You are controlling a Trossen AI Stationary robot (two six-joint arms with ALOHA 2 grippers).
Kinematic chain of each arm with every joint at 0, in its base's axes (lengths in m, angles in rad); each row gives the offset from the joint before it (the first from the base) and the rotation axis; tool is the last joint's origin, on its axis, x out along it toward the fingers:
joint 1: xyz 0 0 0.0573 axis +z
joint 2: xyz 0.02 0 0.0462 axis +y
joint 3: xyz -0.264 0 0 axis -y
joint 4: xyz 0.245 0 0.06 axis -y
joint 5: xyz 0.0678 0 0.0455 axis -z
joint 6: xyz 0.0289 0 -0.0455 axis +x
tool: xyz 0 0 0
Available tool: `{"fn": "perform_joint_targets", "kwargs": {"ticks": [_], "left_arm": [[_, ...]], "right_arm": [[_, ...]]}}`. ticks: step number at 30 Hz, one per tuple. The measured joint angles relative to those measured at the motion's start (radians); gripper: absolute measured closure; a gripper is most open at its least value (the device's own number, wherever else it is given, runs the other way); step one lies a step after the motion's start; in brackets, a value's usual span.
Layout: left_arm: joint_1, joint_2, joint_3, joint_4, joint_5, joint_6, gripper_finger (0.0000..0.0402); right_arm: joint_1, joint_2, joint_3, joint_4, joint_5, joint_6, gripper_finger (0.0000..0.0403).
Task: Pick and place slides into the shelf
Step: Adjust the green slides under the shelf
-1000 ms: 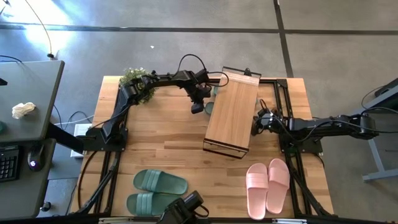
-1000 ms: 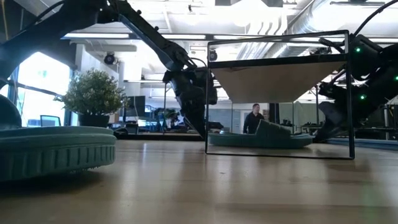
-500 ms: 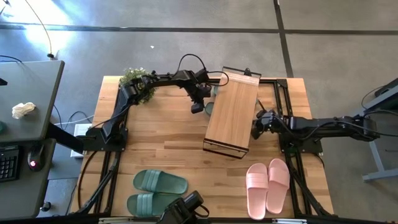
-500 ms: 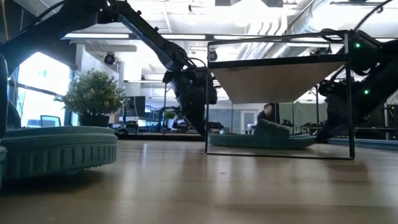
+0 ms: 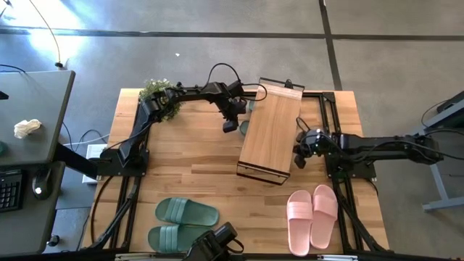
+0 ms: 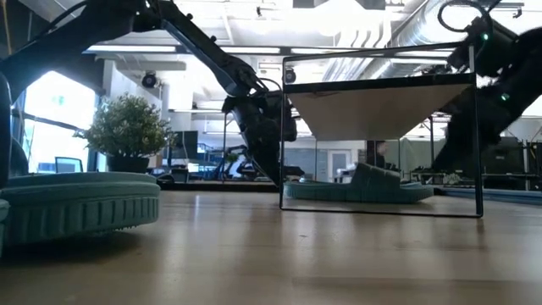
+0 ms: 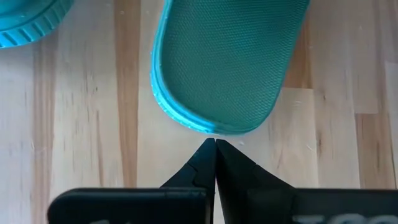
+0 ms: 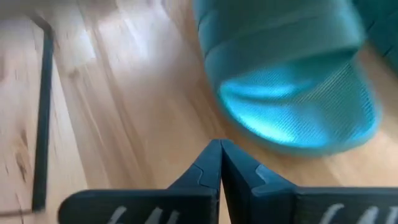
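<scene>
The shelf (image 5: 270, 130) stands mid-table, its light-wood top on a dark frame. Under it lie two green slides: one (image 7: 227, 62) with its rounded end just in front of my left gripper (image 7: 215, 143), which is shut at the shelf's left side (image 5: 230, 125). The same one shows its ridged strap ahead of my right gripper (image 8: 219, 144), shut and clear of it at the shelf's right side (image 5: 299, 158). A second green pair (image 5: 181, 221) lies soles-down near the front left, a pink pair (image 5: 313, 216) at the front right. My left gripper's shut fingertips slant down at the rim of the green slide's rounded end (image 7: 211, 130), which lies flat on the table. Whether they touch the rim I cannot tell.
A potted plant (image 5: 158, 94) stands at the far left corner. The shelf's thin dark frame legs (image 6: 282, 135) border the space under its top. Bare wood lies between the shelf and the two front pairs. A dark camera mount (image 5: 214, 243) sits at the near edge.
My right gripper has risen, moved a little toward the table's near edge and tipped, staying shut. The green slide under the shelf lies where it was.
</scene>
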Motion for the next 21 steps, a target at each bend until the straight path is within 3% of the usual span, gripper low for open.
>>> {"fn": "perform_joint_targets", "kwargs": {"ticks": [12, 21], "left_arm": [[0.000, 0.000, 0.000, -0.001, -0.003, 0.000, 0.0402], [0.000, 0.000, 0.000, 0.000, -0.006, -0.004, 0.0402]], "right_arm": [[-0.009, 0.043, -0.110, 0.190, 0.047, 0.055, 0.0403], [-0.010, 0.108, -0.110, 0.238, 0.211, 0.159, 0.0403]]}}
